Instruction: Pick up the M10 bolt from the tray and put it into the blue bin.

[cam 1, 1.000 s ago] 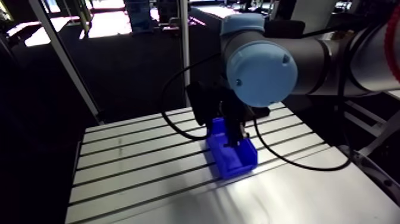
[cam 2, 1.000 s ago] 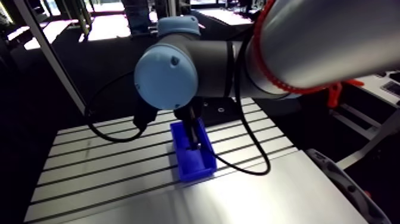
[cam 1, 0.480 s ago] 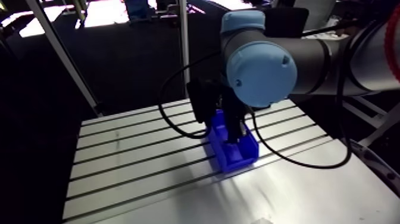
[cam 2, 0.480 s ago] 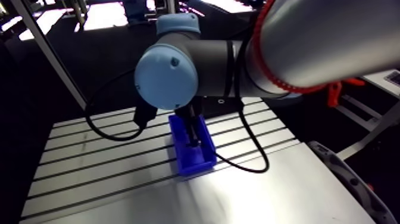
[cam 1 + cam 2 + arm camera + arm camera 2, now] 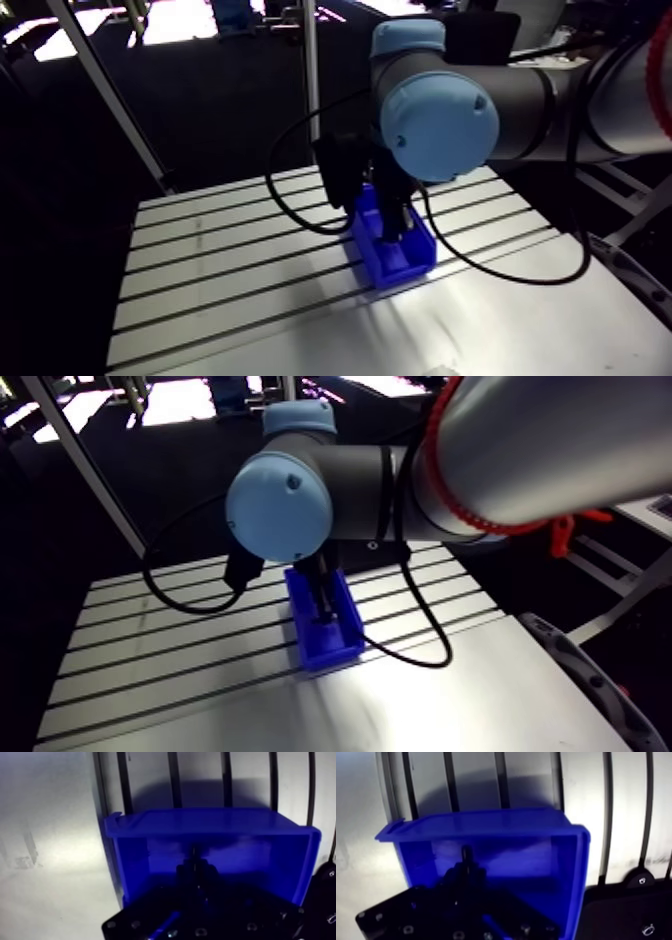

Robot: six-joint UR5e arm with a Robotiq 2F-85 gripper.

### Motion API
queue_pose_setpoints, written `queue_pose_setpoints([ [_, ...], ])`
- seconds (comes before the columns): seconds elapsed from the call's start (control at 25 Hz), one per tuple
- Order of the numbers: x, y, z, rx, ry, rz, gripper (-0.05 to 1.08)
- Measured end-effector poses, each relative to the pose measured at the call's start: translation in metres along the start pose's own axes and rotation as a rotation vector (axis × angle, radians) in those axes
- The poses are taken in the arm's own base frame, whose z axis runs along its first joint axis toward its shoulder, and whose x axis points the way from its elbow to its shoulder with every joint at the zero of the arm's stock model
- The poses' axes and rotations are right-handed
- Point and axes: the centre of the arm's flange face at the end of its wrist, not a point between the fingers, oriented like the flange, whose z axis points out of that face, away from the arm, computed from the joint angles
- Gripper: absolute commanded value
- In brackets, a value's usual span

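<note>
So my end effector [image 5: 195, 871] is down inside the blue bin [image 5: 210, 823], which sits on the slotted table [image 5: 50, 827]. In the wrist view the two fingers are pinched almost together, and a small dark stub pokes out ahead of them. I take that stub for the M10 bolt [image 5: 467, 852], but it's dark on dark, so don't hold me to it. It hangs over the bin's floor, close to the far wall. I can't see any tray from here.

Handling-wise, I'd guess a steel bolt this size is dense for its bulk and totally rigid, with nothing fragile about it. The catch is that it's smooth and round, so it'll want to swivel or slip in a pinch. I'd say across the shank, close under the head, is the spot to grip. The plastic bin looks light, so it could scoot if I bump a wall.
</note>
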Motion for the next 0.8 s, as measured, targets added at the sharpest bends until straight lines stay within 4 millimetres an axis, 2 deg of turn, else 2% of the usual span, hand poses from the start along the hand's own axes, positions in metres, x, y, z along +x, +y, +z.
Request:
queue_pose_setpoints([
  [0.12, -0.001, 0.000, 0.001, 0.002, 0.001, 0.001, 0.67],
  [0.24, -0.001, 0.001, 0.002, 0.004, 0.001, 0.001, 0.42],
  [0.32, -0.002, 0.001, 0.003, -0.001, 0.000, 0.001, 0.34],
  [0.48, -0.002, 0.002, 0.002, -0.010, -0.004, 0.001, 0.05],
  [0.8, 0.000, -0.001, -0.008, -0.018, -0.022, -0.004, 0.01],
])
